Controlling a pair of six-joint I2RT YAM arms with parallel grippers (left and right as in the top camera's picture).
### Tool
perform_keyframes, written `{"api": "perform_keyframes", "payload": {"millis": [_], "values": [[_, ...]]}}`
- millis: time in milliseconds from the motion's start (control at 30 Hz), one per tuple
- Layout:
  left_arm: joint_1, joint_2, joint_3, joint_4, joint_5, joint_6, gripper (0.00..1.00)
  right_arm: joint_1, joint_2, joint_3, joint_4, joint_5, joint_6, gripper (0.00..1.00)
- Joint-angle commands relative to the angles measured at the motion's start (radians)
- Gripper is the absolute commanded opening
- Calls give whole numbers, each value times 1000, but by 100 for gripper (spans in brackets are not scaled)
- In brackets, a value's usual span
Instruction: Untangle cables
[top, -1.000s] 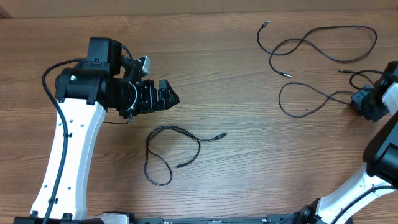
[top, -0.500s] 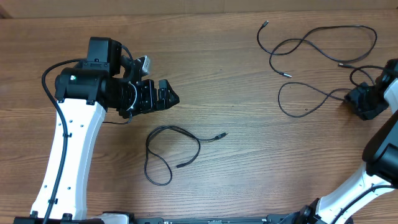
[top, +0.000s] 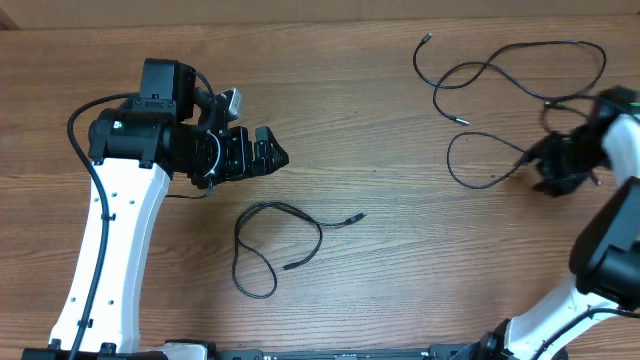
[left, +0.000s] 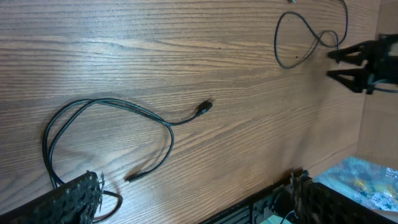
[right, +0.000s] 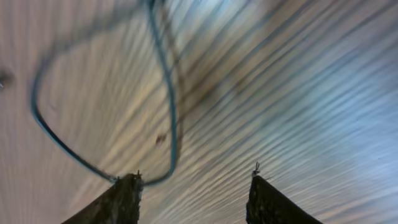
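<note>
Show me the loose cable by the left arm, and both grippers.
loose cable (left: 205, 107), left wrist view, on its plug end.
right gripper (left: 333, 65), left wrist view, midway between its open fingertips.
left gripper (top: 275, 157), overhead view, between its fingertips.

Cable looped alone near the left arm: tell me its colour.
The looped cable is black; the left wrist view shows it best.

surface: wooden table (top: 380, 130) (plain brown grain) | just ahead of left gripper (top: 275, 155): looped cable (top: 275, 204), lying flat | around right gripper (top: 530, 172): other cables (top: 487, 65), loosely overlapping
</note>
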Motion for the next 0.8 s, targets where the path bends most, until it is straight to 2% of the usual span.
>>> {"api": "perform_keyframes", "payload": {"millis": [0,200,333,767], "values": [[-4,3,0,2,-2,-10,100,72,-16,-49,27,-1,3,56],[-4,3,0,2,-3,-9,100,149,-15,-88,72,56,7,61],[-4,3,0,3,-11,-10,100,195,-14,-125,106,59,58,53],[-4,3,0,2,-25,-10,100,299,-13,-182,188,59,85,53]]}}
